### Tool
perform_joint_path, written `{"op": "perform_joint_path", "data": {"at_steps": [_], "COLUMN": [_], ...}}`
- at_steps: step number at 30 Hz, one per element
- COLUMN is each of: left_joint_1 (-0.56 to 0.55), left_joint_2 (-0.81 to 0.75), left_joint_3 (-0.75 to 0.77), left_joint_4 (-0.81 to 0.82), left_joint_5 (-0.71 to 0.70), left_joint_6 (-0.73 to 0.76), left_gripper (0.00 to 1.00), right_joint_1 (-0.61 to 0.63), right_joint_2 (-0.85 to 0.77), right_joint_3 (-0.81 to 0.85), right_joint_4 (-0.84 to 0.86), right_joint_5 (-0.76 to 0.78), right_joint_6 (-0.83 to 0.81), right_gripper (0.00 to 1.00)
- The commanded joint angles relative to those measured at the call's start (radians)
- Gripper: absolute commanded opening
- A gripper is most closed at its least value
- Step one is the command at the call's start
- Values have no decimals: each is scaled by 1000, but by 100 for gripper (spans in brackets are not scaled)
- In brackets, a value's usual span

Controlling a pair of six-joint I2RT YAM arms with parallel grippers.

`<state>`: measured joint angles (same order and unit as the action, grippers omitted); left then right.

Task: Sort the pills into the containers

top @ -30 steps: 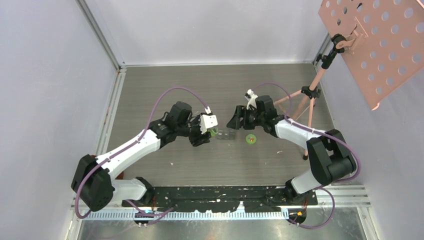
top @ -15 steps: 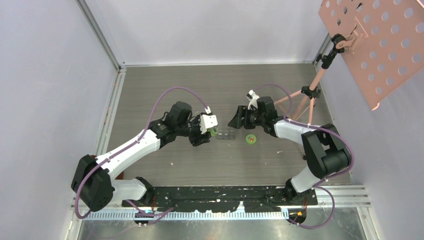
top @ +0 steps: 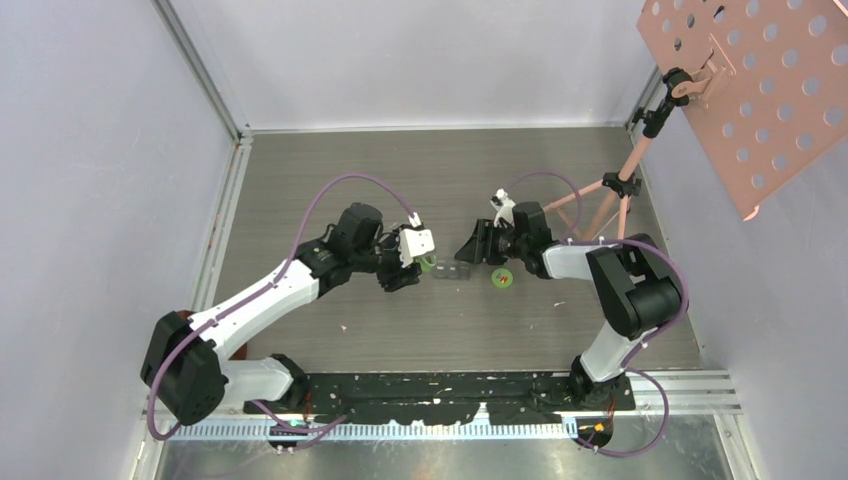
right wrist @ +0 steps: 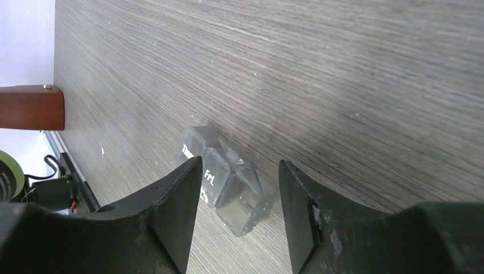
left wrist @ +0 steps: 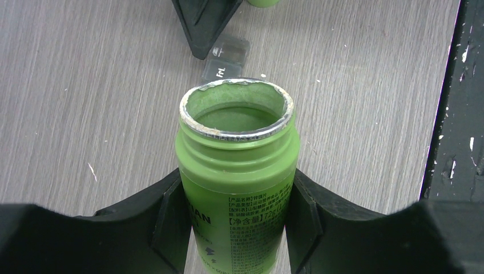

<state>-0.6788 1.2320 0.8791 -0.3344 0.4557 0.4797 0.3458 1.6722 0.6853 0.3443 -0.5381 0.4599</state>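
Note:
My left gripper (top: 405, 270) is shut on a green bottle (left wrist: 237, 148), held upright with its mouth open; it also shows in the top view (top: 428, 263). A translucent grey pill case (right wrist: 228, 188) marked "Thur" and "Fri" lies on the table just right of the bottle (top: 455, 269). Its end compartment's lid appears raised. My right gripper (right wrist: 240, 166) is open and empty, hovering over the case, one finger on each side and not touching it. A green cap with red marks (top: 501, 278) lies right of the case. I cannot make out any loose pills.
A tripod stand (top: 620, 200) with a pink perforated board (top: 760, 90) stands at the right, close behind the right arm. White walls enclose the table on three sides. A black base rail (top: 450, 395) runs along the near edge.
My right gripper has moved a little left and down towards the pill case, and its arm has folded in. My left gripper and the bottle have not moved.

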Motion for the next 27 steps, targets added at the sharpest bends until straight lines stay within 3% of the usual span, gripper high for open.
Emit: {"op": "perform_joint_path", "data": {"at_steps": [1, 8, 19, 27], "left_joint_1": [-2, -2, -2, -2], "left_joint_2": [-42, -59, -46, -9], "left_joint_3": [36, 38, 58, 111], "left_joint_4": [14, 17, -9, -58], "left_joint_5": [-1, -5, 3, 3], "left_joint_6": [10, 18, 24, 54], "left_gripper": [0, 0, 0, 0], "right_joint_1": [-8, -12, -13, -12], "right_joint_2": [31, 49, 39, -16], "right_joint_3": [-21, -31, -60, -139], "right_joint_4": [140, 204, 293, 526], "right_joint_5": [-57, -72, -101, -165], "right_joint_6": [60, 75, 74, 118], "right_gripper": [55, 31, 7, 6]}}
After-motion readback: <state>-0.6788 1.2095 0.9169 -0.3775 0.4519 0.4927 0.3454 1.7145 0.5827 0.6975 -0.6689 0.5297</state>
